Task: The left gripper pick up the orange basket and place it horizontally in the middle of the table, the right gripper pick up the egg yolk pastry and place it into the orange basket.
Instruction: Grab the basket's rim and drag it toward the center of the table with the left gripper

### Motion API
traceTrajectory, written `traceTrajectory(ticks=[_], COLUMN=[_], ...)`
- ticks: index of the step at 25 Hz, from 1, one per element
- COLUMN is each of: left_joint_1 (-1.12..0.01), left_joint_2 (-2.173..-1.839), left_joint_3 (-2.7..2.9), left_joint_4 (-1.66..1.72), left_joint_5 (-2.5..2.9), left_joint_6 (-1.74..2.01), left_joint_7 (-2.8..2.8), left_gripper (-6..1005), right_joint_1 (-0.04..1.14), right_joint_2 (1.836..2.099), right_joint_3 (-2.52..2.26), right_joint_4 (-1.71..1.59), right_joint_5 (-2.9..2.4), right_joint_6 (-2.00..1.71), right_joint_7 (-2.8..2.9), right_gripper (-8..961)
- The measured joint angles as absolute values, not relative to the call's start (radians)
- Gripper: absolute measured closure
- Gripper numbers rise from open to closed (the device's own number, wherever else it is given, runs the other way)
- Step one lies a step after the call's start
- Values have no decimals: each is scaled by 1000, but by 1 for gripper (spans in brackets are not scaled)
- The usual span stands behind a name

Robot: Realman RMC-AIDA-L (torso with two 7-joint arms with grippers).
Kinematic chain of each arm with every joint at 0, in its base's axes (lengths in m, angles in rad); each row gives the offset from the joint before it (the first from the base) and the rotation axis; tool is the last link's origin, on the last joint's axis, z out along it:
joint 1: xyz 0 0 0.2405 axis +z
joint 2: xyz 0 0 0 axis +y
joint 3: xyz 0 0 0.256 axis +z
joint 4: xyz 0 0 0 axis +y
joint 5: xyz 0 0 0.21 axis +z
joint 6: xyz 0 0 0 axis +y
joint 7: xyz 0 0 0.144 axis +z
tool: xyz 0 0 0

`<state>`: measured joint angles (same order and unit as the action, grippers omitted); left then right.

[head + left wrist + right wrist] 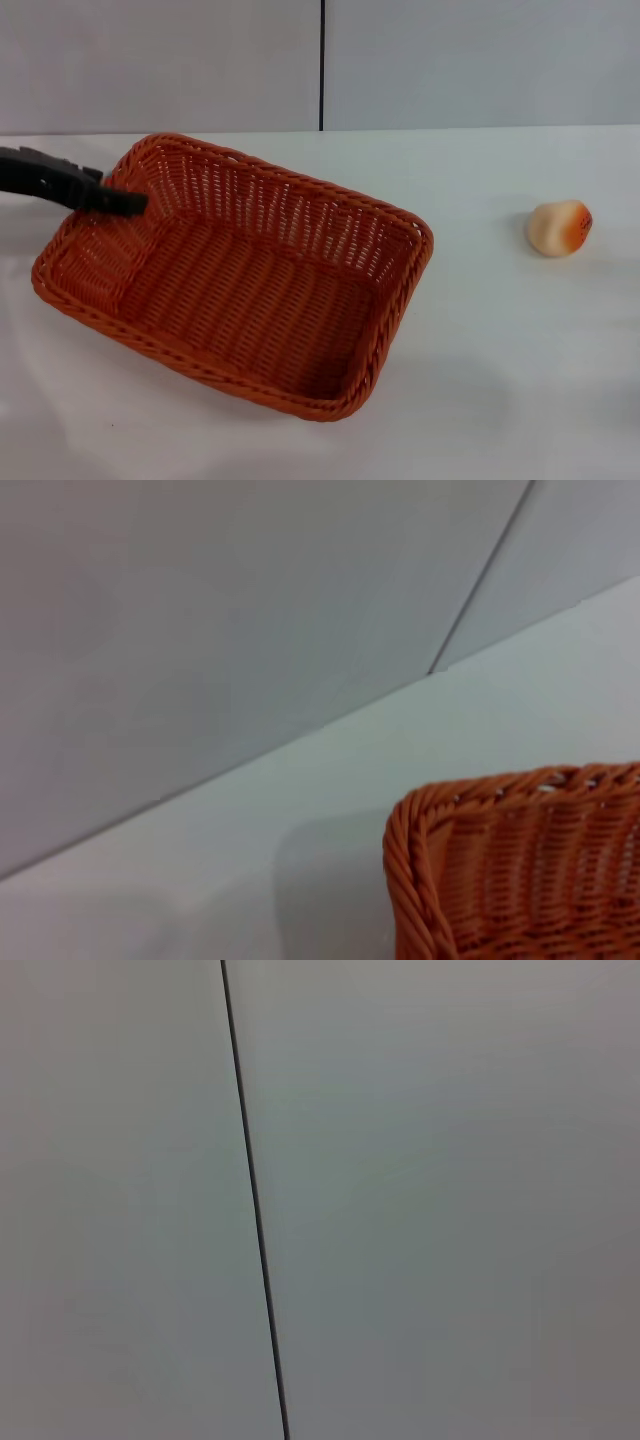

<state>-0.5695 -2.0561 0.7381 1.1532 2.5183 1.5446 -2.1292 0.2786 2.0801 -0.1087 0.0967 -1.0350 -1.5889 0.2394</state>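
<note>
Left gripper [135, 203] jaws at orange basket [240, 275] rim

The left claw [135, 203] reaches over the orange basket [240, 275] rim; egg yolk pastry [560, 228] sits well apart.

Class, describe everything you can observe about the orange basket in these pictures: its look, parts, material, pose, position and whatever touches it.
The orange basket is large, rectangular and woven in a wicker style, with a braided rim and sloping open-weave sides. It is empty, upright and turned at an angle on the white table, left of centre. The left gripper reaches in over its far left corner, at the rim. The egg yolk pastry lies apart, well to its right.
</note>
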Motion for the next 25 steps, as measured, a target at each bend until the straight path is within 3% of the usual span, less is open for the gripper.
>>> traceTrajectory(ticks=[14,20,23,25], left_joint_1=[-601,-603,-605,-607], left_joint_2=[-2053,-2050,-2050,-2050], left_joint_3=[761,768,768,768], left_joint_4=[1092,1093,1092,1092], left_joint_5=[2577,2582,2583,2583], left_joint_6=[1494,1500,1501,1506], left_joint_7=[-2178,-2181,-2181,-2181], left_gripper=[326,570,805,821], right_joint_1=[279,277,278,279], right_joint_2=[2081,2081,2081,2081], right_joint_3=[-109,-104,-104,-104], right_joint_4=[97,98,98,98], right_joint_5=[-1036,-1029,-1029,-1028], right_joint_6=[-1584,-1583,-1583,-1580], right_joint_7=[240,241,241,241], right_gripper=[284,284,283,283])
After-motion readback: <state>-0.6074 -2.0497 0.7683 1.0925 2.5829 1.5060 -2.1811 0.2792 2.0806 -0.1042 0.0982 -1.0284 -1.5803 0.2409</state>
